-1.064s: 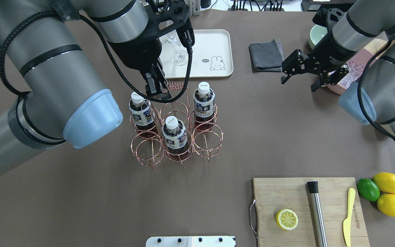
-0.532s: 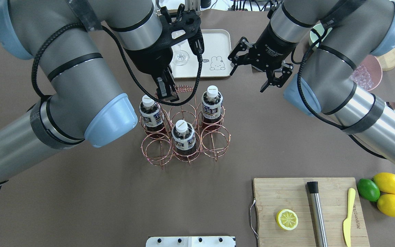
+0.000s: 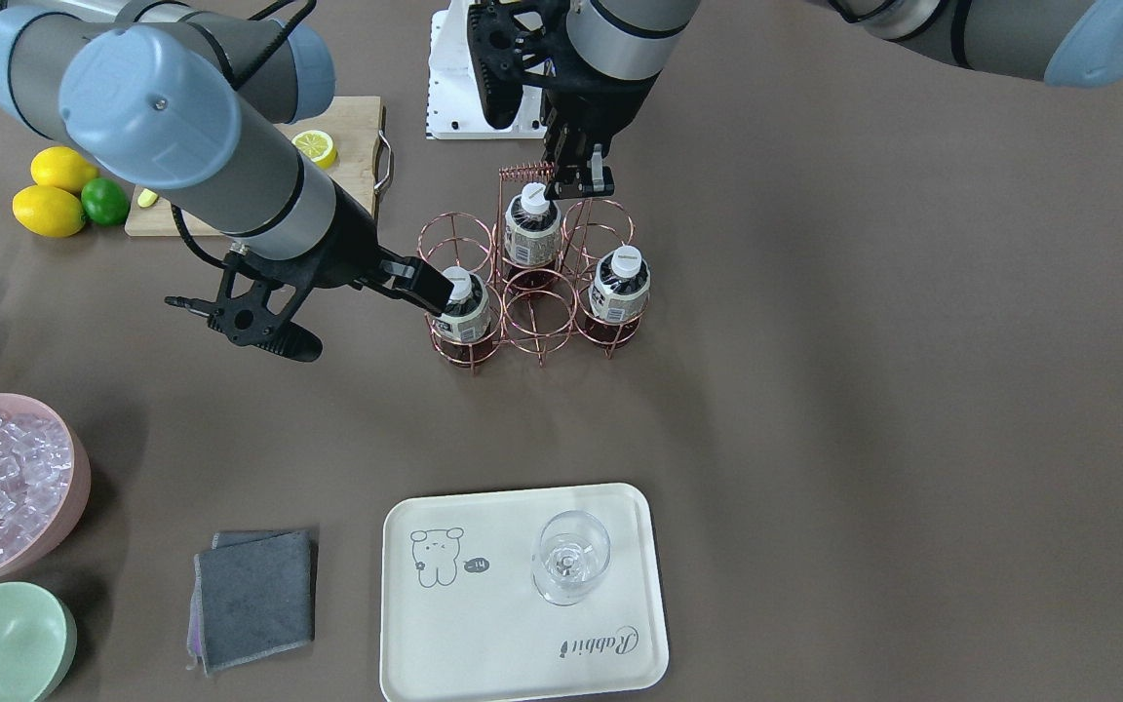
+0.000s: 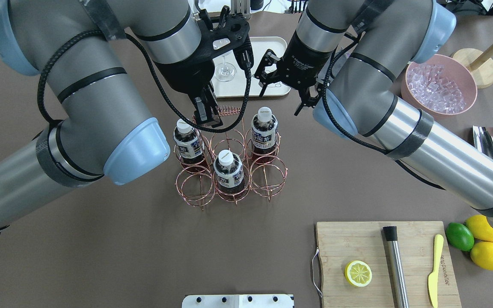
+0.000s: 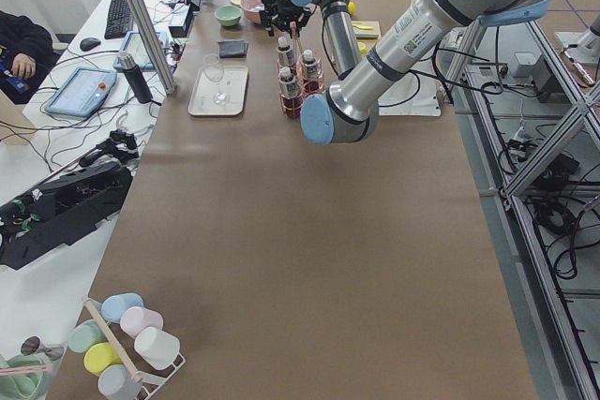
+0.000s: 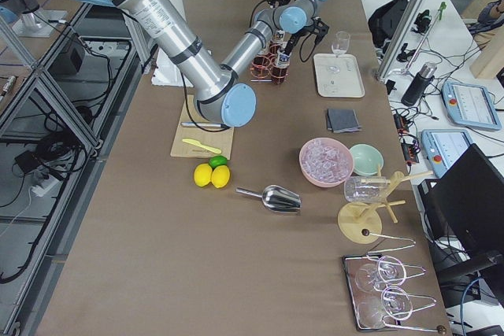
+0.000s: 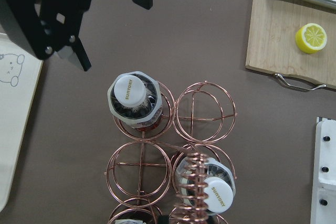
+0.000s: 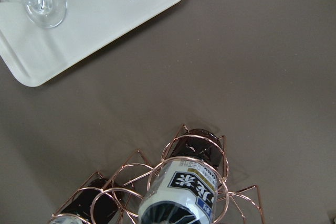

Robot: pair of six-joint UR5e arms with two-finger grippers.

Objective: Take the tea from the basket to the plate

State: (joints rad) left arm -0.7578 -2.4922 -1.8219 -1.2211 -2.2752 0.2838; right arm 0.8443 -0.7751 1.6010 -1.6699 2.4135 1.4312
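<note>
The copper wire basket (image 4: 195, 188) stands mid-table with three tea bottles in its rings: far right (image 4: 265, 126), far left (image 4: 188, 143), and near middle (image 4: 228, 171). My left gripper (image 4: 206, 114) is shut on the basket's coiled handle (image 4: 228, 110); it also shows in the front view (image 3: 576, 177). My right gripper (image 4: 281, 90) is open and empty, just beyond the far right bottle (image 3: 464, 310), with one finger (image 3: 417, 278) close to the cap. The cream plate (image 3: 484, 624) lies beyond the basket and holds a wine glass (image 3: 571, 558).
A wooden cutting board (image 4: 357, 244) at the near right carries a lemon half, a steel muddler and a yellow knife. Two lemons and a lime (image 4: 459, 236) lie beside it. A pink ice bowl (image 4: 439, 85), a scoop (image 4: 490, 144), a grey cloth (image 3: 254, 597) and a green bowl (image 3: 1, 643) are on the right.
My right arm swung in from the far right to just beyond the basket's far right bottle. The basket, held by my left gripper, shifted slightly right, then stayed still.
</note>
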